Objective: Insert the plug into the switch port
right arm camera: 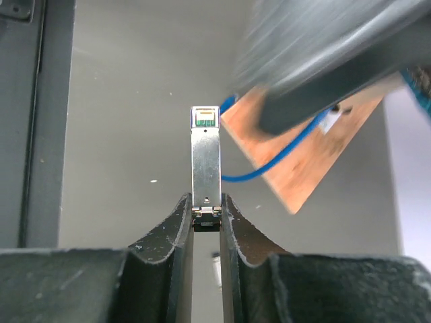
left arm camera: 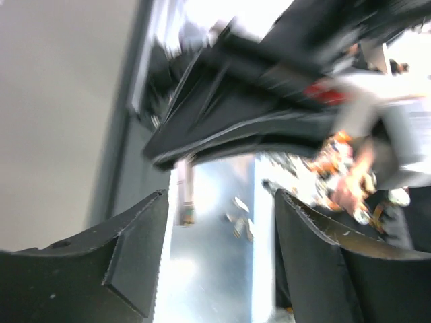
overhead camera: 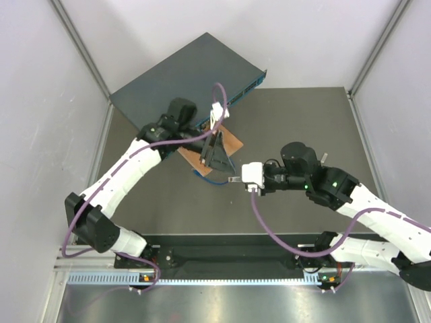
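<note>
The switch (overhead camera: 185, 74) is a flat dark teal-blue box at the back, with its port row (overhead camera: 244, 93) on the long face towards the wooden board. My right gripper (overhead camera: 237, 179) is shut on the plug (overhead camera: 234, 179), a small silver metal module held above the table, well short of the switch. In the right wrist view the plug (right arm camera: 205, 158) stands straight out from between the fingers (right arm camera: 178, 222), its green end forward. My left gripper (overhead camera: 217, 164) is open and empty over the wooden board. Its view is blurred, with the fingers (left arm camera: 145, 242) wide apart.
A thin orange-brown board (overhead camera: 229, 142) lies in front of the switch with a blue wire (overhead camera: 214, 180) beside it; both also show in the right wrist view (right arm camera: 306, 151). White walls enclose the table on the left, back and right. Purple cables trail from both wrists.
</note>
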